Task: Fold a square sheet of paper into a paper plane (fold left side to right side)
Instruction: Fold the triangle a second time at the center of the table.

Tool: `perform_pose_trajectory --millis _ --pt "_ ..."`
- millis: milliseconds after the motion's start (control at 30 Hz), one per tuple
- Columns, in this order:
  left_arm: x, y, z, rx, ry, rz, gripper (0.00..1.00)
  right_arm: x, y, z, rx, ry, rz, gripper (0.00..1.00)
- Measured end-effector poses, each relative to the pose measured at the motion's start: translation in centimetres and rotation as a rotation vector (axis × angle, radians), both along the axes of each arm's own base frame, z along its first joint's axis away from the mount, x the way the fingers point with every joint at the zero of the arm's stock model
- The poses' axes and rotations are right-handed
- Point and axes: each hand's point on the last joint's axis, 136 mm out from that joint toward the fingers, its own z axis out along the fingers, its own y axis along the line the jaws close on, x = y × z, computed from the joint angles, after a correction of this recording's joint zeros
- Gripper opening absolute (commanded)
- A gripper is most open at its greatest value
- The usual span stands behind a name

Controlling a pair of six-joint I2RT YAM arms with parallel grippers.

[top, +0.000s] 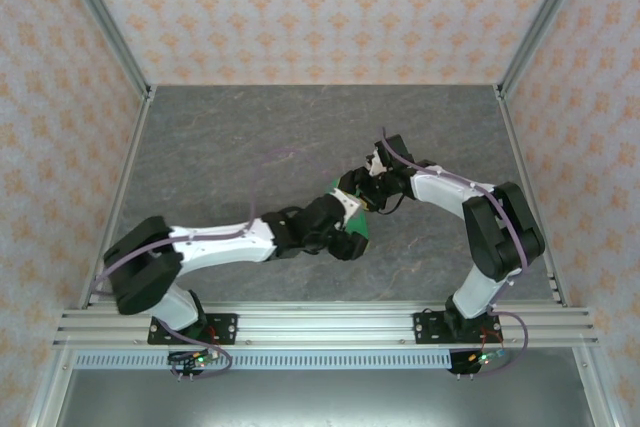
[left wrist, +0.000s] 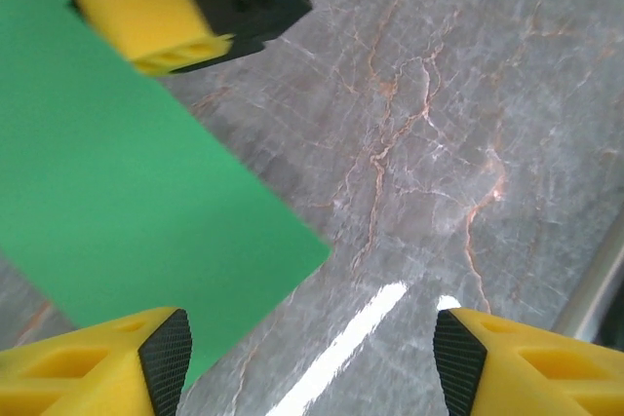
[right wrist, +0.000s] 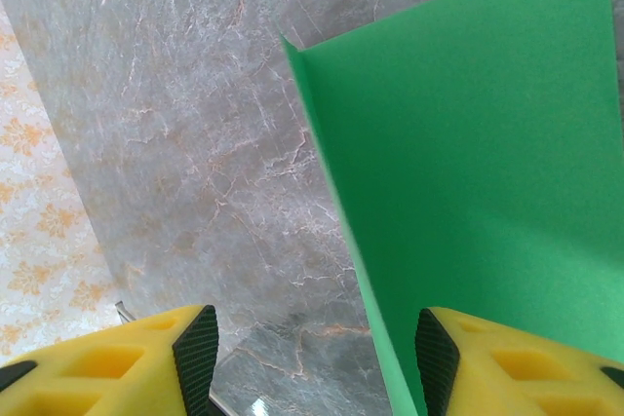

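Left wrist cam: left gripper (left wrist: 312, 348) jaws are wide with bare table between the pads. Green sheet (left wrist: 127, 192) is tilted up off the table from 10 to 7 o'clock, its corner near the left pad. A yellow finger (left wrist: 156, 17) of the right gripper (right wrist: 317, 353) sits over the sheet at 11 o'clock; can't tell if it's touching.

Right wrist cam: jaws wide too, nothing clamped. Sheet fills 1 to 5 o'clock, and its long edge runs down to just beside the right pad, with a paler strip along that edge.

Top cam: both arms meet just off table centre toward 4 o'clock and cover most of the sheet.

Surface is a grey marble-look tabletop (top: 230, 137) with brown veins. Walls (top: 330, 7) have an orange floral print, with aluminium posts (top: 105, 19) and a rail (top: 330, 325) at the near edge.
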Motion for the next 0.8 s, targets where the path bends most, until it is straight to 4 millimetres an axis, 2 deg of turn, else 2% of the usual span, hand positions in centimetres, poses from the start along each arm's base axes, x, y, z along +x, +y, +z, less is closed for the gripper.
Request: perform_pose_trajectory --millis 200,333,433,600,800 --pt "0.0 -2.9 -2.0 0.178 -0.049 -0.027 0.73 -0.1 0.0 -0.1 -0.003 0.006 0.000 0.59" --pt "0.4 -2.8 -2.8 0.303 -0.092 0.000 0.73 -0.1 -0.1 -0.1 -0.003 0.007 0.000 0.59" --pt "1.0 -2.1 -3.5 0.387 -0.115 0.029 0.70 -0.1 -0.1 -0.1 -0.003 0.007 0.000 0.58" --pt "1.6 -0.5 -4.3 0.485 -0.142 0.062 0.58 -0.2 -0.1 -0.1 -0.004 0.009 0.000 0.58" --pt "1.9 -0.2 -4.2 0.509 -0.170 0.055 0.38 -0.2 -0.1 -0.2 -0.007 0.014 0.000 0.58"
